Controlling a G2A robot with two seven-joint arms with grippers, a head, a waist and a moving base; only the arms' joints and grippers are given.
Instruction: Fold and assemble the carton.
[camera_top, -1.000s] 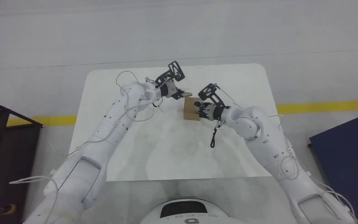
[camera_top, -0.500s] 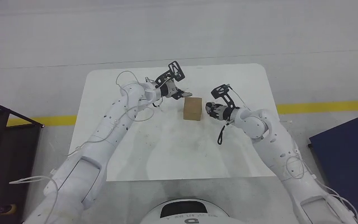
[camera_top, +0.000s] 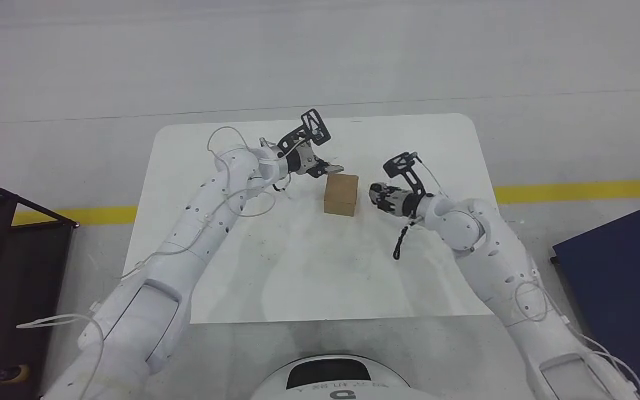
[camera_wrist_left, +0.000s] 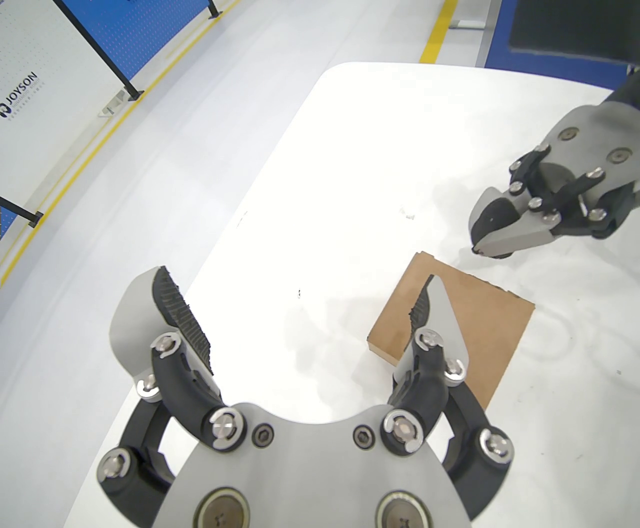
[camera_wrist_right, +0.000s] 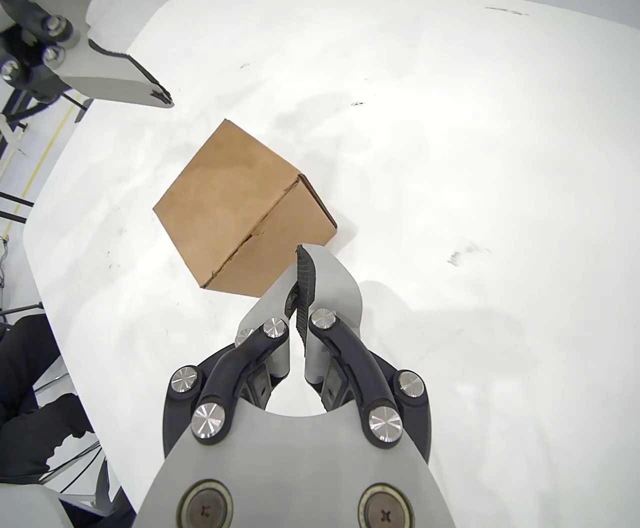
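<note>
A closed brown carton (camera_top: 341, 194) stands on the white table (camera_top: 260, 270), near the middle of its far half. My left gripper (camera_top: 326, 168) hovers open just behind the carton's far left corner, nothing between its fingers. In the left wrist view one fingertip (camera_wrist_left: 431, 292) overlaps the carton (camera_wrist_left: 480, 320). My right gripper (camera_top: 375, 192) is shut and empty, a short gap to the right of the carton. The right wrist view has the shut right gripper (camera_wrist_right: 303, 260) close to the carton's (camera_wrist_right: 235, 215) near side, apart from it.
The table's near half is bare. A black rack (camera_top: 20, 260) stands on the floor to the left, and a dark blue mat (camera_top: 605, 270) lies to the right. A black cable (camera_top: 400, 240) hangs from the right arm over the table.
My right gripper has drawn back to the right, off the carton, leaving a gap. The carton shifted very slightly left. The left arm has kept still.
</note>
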